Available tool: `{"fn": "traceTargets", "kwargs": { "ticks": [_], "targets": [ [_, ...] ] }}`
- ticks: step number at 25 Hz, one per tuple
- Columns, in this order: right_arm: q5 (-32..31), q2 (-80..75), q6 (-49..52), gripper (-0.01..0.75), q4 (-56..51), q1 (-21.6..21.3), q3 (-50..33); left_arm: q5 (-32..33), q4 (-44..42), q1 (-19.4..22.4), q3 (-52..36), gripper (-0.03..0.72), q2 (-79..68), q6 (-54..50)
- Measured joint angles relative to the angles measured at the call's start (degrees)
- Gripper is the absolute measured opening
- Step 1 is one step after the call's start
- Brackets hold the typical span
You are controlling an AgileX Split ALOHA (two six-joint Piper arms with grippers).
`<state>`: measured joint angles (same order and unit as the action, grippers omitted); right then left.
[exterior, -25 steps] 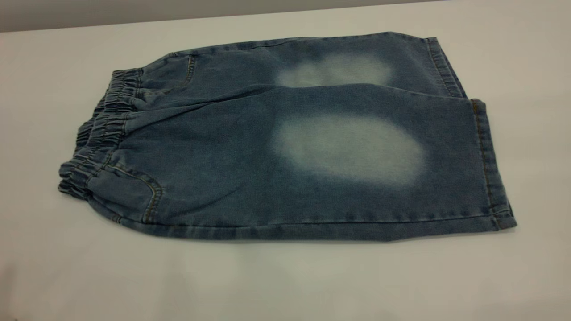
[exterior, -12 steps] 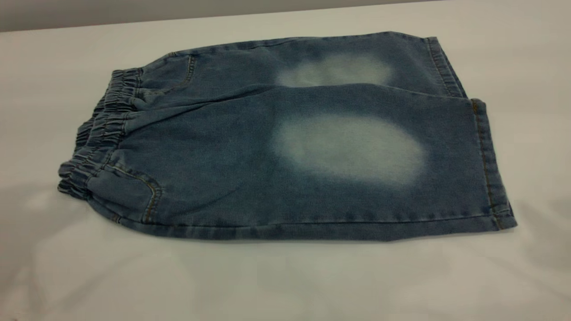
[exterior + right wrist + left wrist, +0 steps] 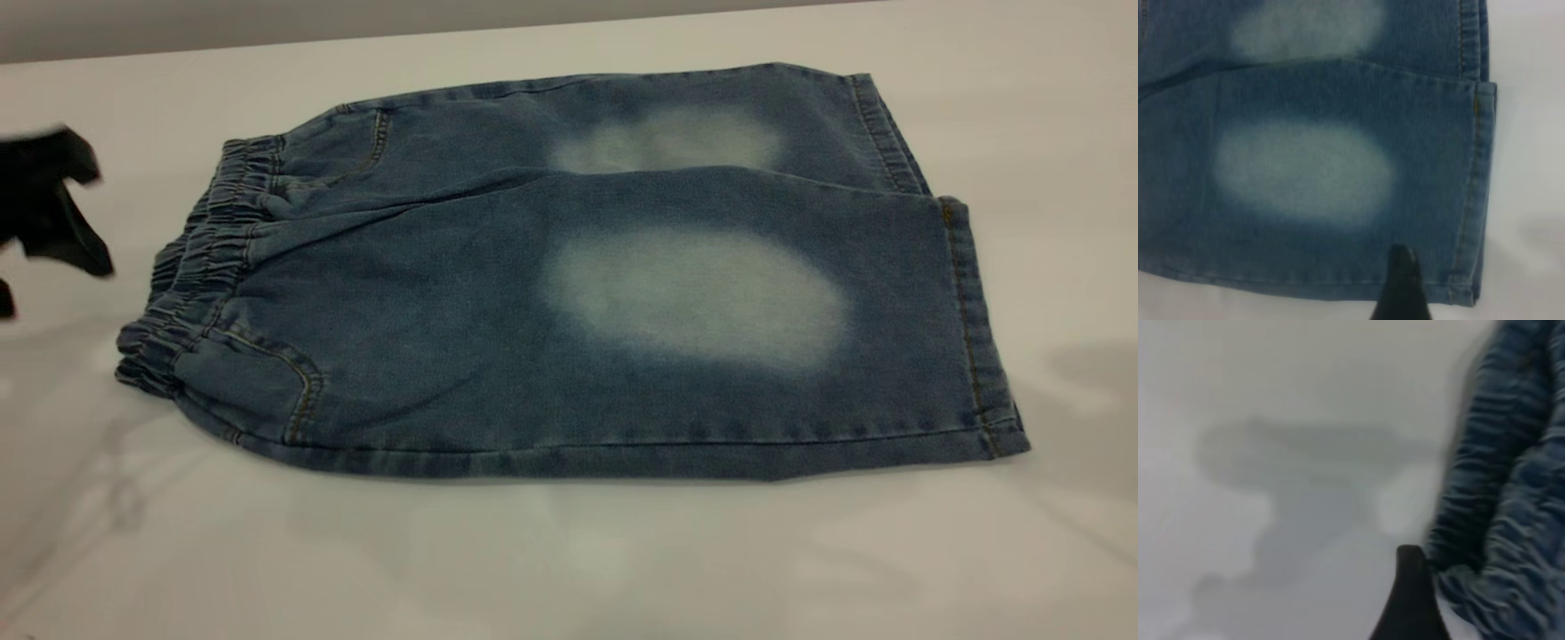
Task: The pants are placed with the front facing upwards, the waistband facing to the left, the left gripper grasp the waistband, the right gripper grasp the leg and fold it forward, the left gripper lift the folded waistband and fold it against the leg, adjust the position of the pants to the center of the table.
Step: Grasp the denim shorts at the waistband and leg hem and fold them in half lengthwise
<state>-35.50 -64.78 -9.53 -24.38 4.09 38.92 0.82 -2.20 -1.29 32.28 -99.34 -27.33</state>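
The blue denim pants (image 3: 569, 276) lie flat on the white table (image 3: 569, 569), front up, with a pale oval on each leg. The puckered waistband (image 3: 191, 267) points left and the leg hems (image 3: 973, 320) point right. My left gripper (image 3: 93, 218) hovers open just left of the waistband, apart from it. In the left wrist view one of its fingers (image 3: 1408, 600) stands beside the ruched waistband (image 3: 1505, 500). My right gripper (image 3: 1401, 283) shows only as a dark tip over the near leg's lower edge (image 3: 1305, 283), close to the hem corner (image 3: 1468, 293). It is out of the exterior view.
Bare table (image 3: 1067, 133) surrounds the pants on all sides. The table's far edge (image 3: 356, 36) runs just behind the pants. Soft arm shadows (image 3: 1085, 373) fall on the tabletop at the left and right.
My left gripper has come into the exterior view from the left edge, up to the waistband. Shadows have spread over the table at both sides. The pants have not moved.
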Motion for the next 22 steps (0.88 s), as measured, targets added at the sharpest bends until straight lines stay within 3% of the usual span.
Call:
{"fn": "traceTargets", "kwargs": {
  "ticks": [16,22],
  "targets": [
    [-0.57,0.05,-0.02,0.477,0.05,0.0,0.0,-7.53,-0.85,-0.06,0.0,0.496,-10.76,-2.17],
    [-0.57,0.05,-0.02,0.477,0.05,0.0,0.0,-9.76,-0.85,-2.64,0.0,0.496,-10.76,-2.67]
  ]
}}
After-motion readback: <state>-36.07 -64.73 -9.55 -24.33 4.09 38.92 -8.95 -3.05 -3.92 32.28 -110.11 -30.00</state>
